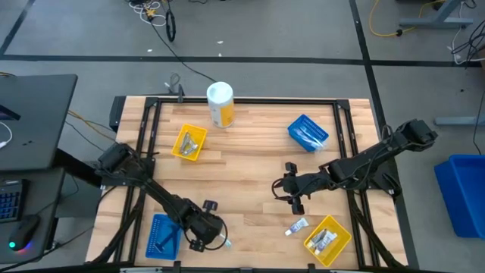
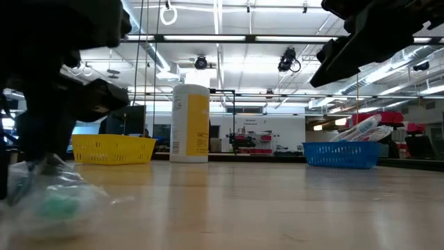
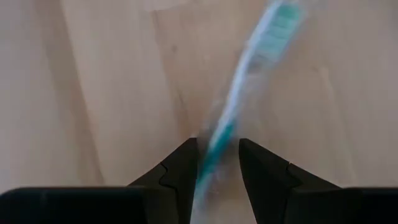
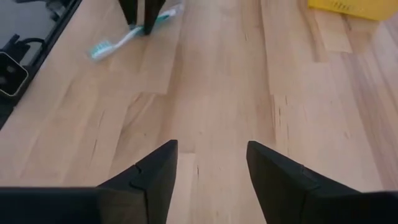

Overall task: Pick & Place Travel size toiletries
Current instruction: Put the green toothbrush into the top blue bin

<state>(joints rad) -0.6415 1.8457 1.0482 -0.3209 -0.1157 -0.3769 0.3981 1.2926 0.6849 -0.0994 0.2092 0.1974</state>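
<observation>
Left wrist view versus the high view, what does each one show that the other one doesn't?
Only the left wrist view shows the toothbrush's teal-and-white handle running between the left gripper's fingers.

Only the high view shows the whole table: the yellow canister, yellow and blue trays, a white tube, and the right gripper at mid-table.

Both show the left gripper low at the table's front.

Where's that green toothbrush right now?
The green toothbrush lies on the table's front left, between the left hand's fingers, beside the blue tray.
</observation>
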